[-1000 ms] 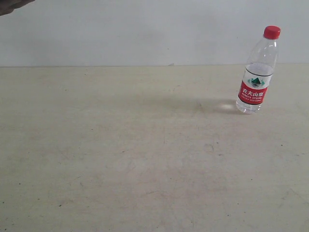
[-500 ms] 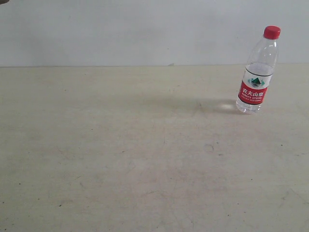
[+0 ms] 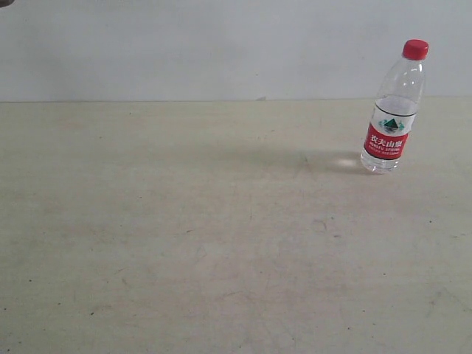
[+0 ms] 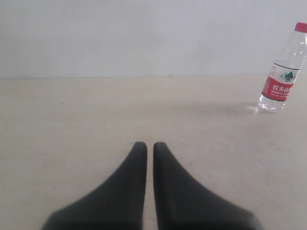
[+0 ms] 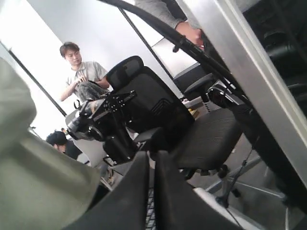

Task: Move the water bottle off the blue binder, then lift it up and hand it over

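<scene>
The water bottle [image 3: 392, 110], clear with a red cap and a red-and-white label, stands upright on the bare table at the far right; the left wrist view shows the water bottle [image 4: 283, 72] too. The blue binder is out of view. My left gripper [image 4: 149, 144] is shut with nothing in it, well above the table and well short of the bottle. My right gripper [image 5: 151, 154] is shut and empty, pointing away from the table toward the room. Neither gripper shows in the exterior view.
The pale table [image 3: 221, 236] runs to a white wall [image 3: 221, 44]. A small dark shape [image 3: 6, 3] sits at the exterior view's top left corner. The right wrist view shows an office chair [image 5: 158, 105], a metal frame post [image 5: 249, 67] and people.
The dark shape at the exterior view's top left corner has shrunk almost out of frame. The bottle has not moved.
</scene>
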Tool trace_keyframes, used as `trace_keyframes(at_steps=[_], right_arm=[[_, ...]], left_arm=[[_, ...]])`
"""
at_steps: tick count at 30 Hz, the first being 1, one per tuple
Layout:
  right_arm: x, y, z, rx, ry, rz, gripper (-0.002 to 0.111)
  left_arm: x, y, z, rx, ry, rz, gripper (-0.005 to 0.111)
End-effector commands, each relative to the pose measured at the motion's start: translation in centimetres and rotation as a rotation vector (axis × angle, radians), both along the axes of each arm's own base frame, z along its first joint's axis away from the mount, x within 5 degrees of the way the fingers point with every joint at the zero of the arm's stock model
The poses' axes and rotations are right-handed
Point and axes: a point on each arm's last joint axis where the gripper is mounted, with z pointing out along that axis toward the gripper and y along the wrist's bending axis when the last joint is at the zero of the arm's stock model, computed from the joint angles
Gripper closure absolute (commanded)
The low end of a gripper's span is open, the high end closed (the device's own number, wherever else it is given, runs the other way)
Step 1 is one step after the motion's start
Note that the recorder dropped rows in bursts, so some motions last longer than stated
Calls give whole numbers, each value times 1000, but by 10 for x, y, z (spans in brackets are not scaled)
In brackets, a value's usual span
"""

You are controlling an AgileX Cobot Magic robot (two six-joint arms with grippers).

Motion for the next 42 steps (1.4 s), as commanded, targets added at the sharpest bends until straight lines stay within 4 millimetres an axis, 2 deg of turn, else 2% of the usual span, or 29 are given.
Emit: trace_keyframes(at_steps=[1, 6, 10, 12, 16, 20, 23, 26, 27, 29, 30, 31, 34, 42], right_arm=[[3, 3, -2, 12, -86, -53, 108], [14, 7, -4, 19, -174, -185, 108], [29, 12, -9, 4, -196, -361, 108], [44, 17, -24, -62, -203, -523, 108], [76, 23, -73, -298, -195, -824, 108], [102, 20, -101, -489, -84, -1037, 108], [127, 5, -104, -547, -84, -1306, 108], [151, -32, -98, -608, -227, -1728, 108], [156, -52, -93, -645, -294, -1938, 108], [156, -80, -85, -700, -359, -2230, 108], [151, -98, -78, -716, -380, -2443, 108], [146, -108, -74, -708, -375, -2572, 108], [141, -117, -76, -663, -254, -2687, 108], [141, -118, -76, -669, -242, -2693, 108]], left_arm=[[0, -1, 0, -11, -3, -8, 102], [0, -1, 0, -11, -3, -8, 102], [0, -1, 0, -9, -4, -8, 102], [0, -1, 0, -9, -4, -8, 102], [0, -1, 0, -9, -4, -8, 102], [0, -1, 0, -9, -4, -8, 102], [0, -1, 0, -9, -4, -8, 102], [0, -1, 0, -9, -4, -8, 102], [0, -1, 0, -9, -4, -8, 102], [0, -1, 0, -9, -4, -8, 102], [0, -1, 0, -9, -4, -8, 102], [0, -1, 0, -9, -4, -8, 102], [0, -1, 0, -9, -4, -8, 102], [0, -1, 0, -9, -4, -8, 102]])
